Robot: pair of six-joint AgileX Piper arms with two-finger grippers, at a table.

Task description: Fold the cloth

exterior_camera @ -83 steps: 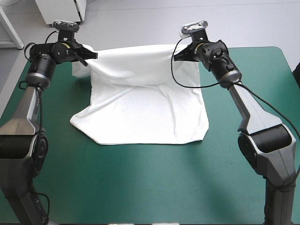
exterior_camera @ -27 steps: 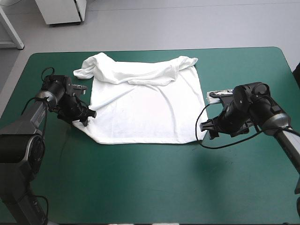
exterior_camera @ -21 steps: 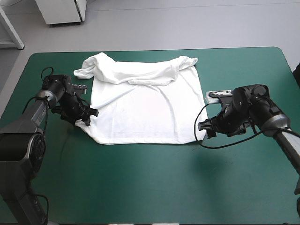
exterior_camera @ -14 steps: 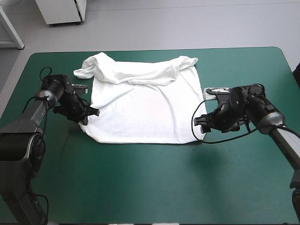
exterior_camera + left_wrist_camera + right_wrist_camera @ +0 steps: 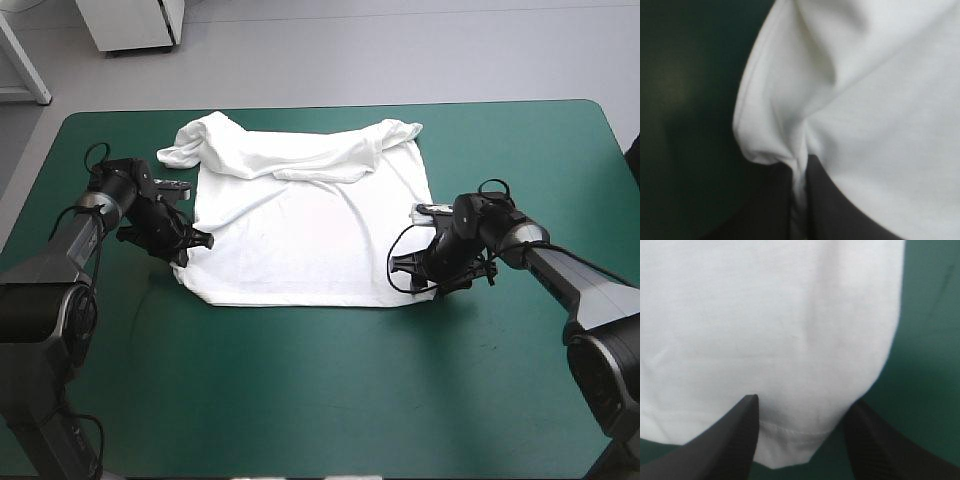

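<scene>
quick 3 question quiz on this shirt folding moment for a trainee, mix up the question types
1. True or false: the left tool is shut on the edge of the T-shirt.
2. Pick one. The right tool is:
A) shut on a sleeve
B) open, with the hem corner between its fingers
C) raised high, clear of the cloth
3. Fill in: the T-shirt's bunched-up end lies toward the table's ____ edge.

Key: 1 true; 2 B; 3 far
</scene>
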